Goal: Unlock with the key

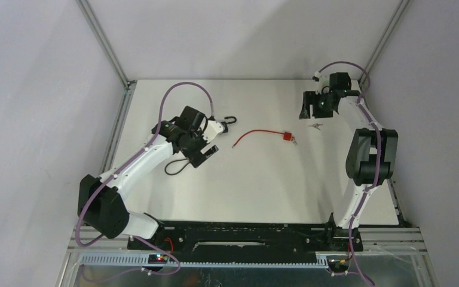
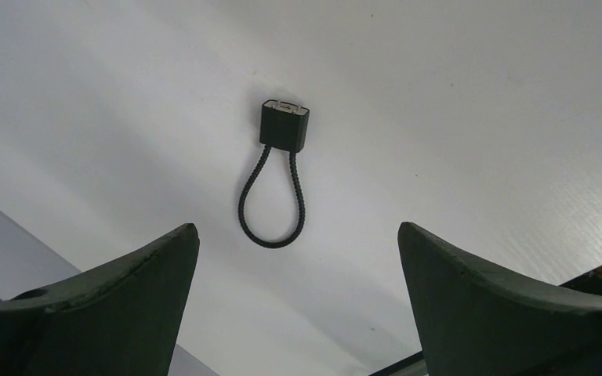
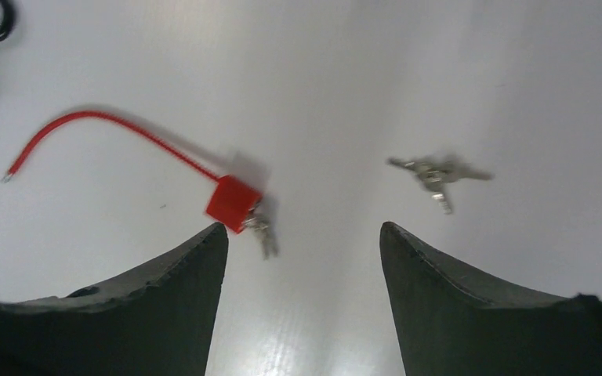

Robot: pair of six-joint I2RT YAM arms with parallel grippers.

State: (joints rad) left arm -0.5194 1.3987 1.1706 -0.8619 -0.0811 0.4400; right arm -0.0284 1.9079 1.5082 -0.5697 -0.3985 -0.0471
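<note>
A red cable lock is seen lying near the middle of the white bench. Its red cable curves away toward the left side and ends free on the surface, not entered in the lock body. A small key is seen touching the near corner of the body, but the blur does not allow it to be told whether it is inserted. A loose bunch of keys lies apart from the lock, further to the right, close to the tip of the right arm. That arm's jaws are held apart above the bench, with nothing between them. The left arm is stretched over the left half of the bench, its jaws spread wide and empty. A black cable lock is seen lying below them, with its braided loop closed into the body. A small black padlock lies just beyond the left arm's tip.
</note>
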